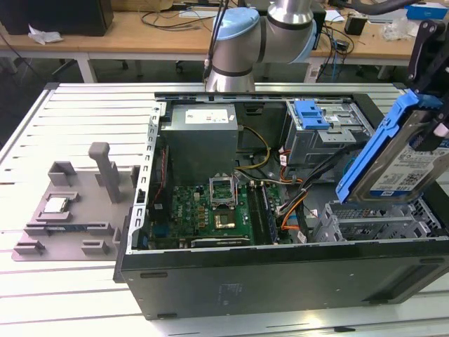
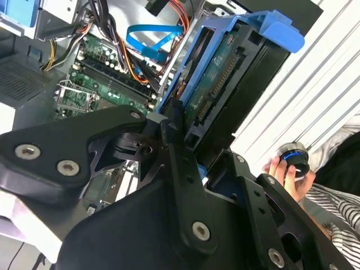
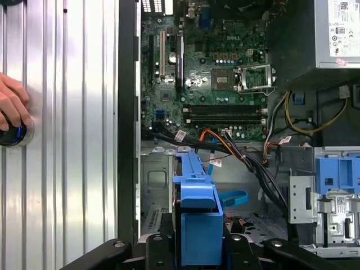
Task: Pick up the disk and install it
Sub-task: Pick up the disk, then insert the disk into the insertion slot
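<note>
The disk, a silver drive with a white-and-blue label in a blue plastic rail frame, hangs tilted on edge over the open computer case, at the exterior view's right. My black gripper is shut on its upper end. Below it sits the metal drive cage, and the disk's lower edge is just above that cage. In the second wrist view the gripper clamps the disk with its connector edge showing. In the first wrist view the disk's blue rail rises from the gripper.
The case holds a motherboard, a power supply, loose cables and a bare blue bracket on a rear cage. A grey fixture plate with a small chip lies left. A person's hand rests on a blue-ringed button beside the case.
</note>
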Robot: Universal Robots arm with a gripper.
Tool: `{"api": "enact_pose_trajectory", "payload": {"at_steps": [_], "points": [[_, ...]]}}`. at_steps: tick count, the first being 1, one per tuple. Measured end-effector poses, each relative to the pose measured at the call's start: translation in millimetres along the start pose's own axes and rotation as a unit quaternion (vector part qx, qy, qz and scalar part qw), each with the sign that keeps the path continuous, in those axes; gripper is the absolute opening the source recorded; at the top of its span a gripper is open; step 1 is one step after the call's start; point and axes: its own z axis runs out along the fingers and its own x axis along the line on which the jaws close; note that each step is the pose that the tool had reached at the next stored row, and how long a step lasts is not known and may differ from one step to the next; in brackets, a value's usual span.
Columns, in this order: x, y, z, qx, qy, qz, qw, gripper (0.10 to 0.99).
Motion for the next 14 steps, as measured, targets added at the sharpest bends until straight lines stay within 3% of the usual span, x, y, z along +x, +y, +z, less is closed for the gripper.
{"api": "enact_pose_trajectory", "payload": {"at_steps": [14], "points": [[-0.1, -3.5, 0.9, 0.0000, 0.0000, 0.000, 1.0000, 0.365]]}}
